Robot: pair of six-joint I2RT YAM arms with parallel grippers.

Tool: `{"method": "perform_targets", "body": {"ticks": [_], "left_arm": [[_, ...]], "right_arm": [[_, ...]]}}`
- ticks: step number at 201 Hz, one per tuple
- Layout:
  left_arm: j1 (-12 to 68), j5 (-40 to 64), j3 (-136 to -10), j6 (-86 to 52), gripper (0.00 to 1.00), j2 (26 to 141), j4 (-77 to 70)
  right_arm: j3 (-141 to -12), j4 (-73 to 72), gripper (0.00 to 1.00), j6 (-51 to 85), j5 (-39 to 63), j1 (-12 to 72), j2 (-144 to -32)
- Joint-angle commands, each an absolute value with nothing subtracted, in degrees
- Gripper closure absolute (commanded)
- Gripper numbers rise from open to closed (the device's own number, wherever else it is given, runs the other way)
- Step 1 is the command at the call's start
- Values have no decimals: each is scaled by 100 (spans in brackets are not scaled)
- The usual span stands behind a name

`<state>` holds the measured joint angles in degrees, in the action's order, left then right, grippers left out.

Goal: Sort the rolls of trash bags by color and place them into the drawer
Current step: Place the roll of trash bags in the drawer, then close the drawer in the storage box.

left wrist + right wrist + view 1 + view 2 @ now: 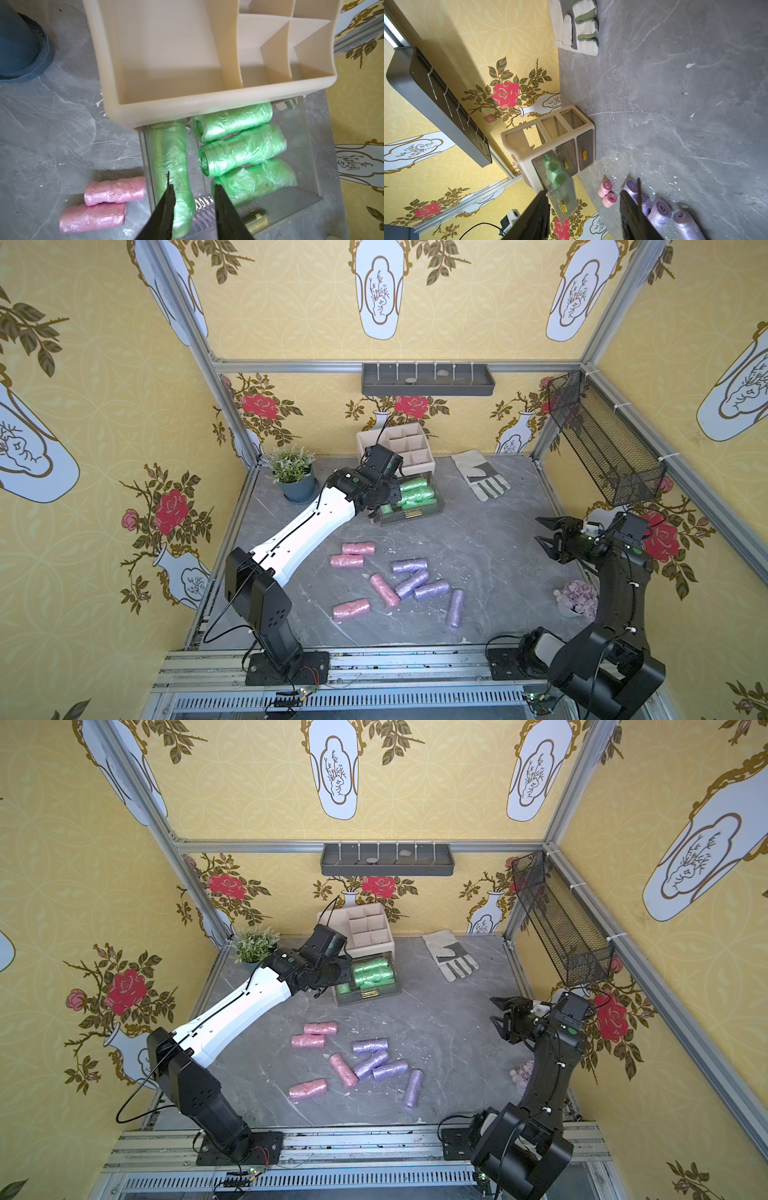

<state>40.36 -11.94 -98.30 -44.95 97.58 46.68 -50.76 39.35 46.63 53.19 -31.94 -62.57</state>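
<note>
Left gripper hangs just over the pulled-out top drawer, its black jaws partly spread and grasping nothing. One fingertip overlaps a roll below it, though whether they touch cannot be told. Four green rolls lie in that drawer, crinkly, glossy cylinders of film. Three lie side by side and the fourth lies at right angles to them along the drawer's wall. The drawer is smoky clear plastic with a gold handle. It juts from a beige chest with a divided tray on top, standing at the middle of the counter's far edge. Four pink rolls and four lilac rolls lie loose on the grey marbled surface, from its middle toward the near edge. Right gripper, near the right edge, is partly open and empty.
</note>
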Motion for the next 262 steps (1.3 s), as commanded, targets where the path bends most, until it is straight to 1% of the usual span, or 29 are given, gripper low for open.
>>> {"method": "perform_targets", "body": {"ticks": [1, 22, 47, 68, 85, 104, 124, 145, 168, 189, 220, 262], "left_arm": [[4034, -1216, -9909, -4389, 64, 9719, 4667], [4077, -1234, -10017, -4298, 61, 9495, 4603], [4096, -1335, -10260, -3849, 52, 9165, 4647], [3961, -1529, -10670, -3540, 49, 9083, 4951], [3622, -1451, -11005, -3373, 48, 9200, 5214], [3202, -1214, -11416, -3207, 48, 9521, 5546], [2854, -991, -11963, -2968, 48, 10084, 5913], [2692, -860, -12688, -2694, 47, 10757, 6363], [2556, -709, -13172, -2607, 47, 11295, 6580], [2479, -611, -13374, -2610, 48, 11549, 6601], [2452, -672, -13734, -2602, 54, 11948, 6753], [2452, -615, -14016, -2658, 62, 12266, 6732]], "right_arm": [[-5132, 3929, 44, 4638, 5309, -3186, -6260], [-5167, 3936, 44, 4640, 5309, -3192, -6258], [-5244, 3913, 44, 4649, 5339, -3177, -6245], [-5333, 3808, 43, 4680, 5344, -3093, -6206], [-5438, 3656, 42, 4741, 5323, -2907, -6170], [-5617, 3498, 41, 4842, 5049, -2479, -6105], [-5860, 3388, 40, 4932, 4637, -1751, -6125], [-6093, 3361, 39, 4934, 4282, -989, -6243], [-6152, 3237, 39, 4925, 4034, -337, -6268], [-6155, 3143, 39, 4906, 3931, 58, -6259], [-6110, 2980, 39, 4853, 3735, 592, -6147], [-5842, 2423, 41, 4933, 3128, 1842, -5961]]}}
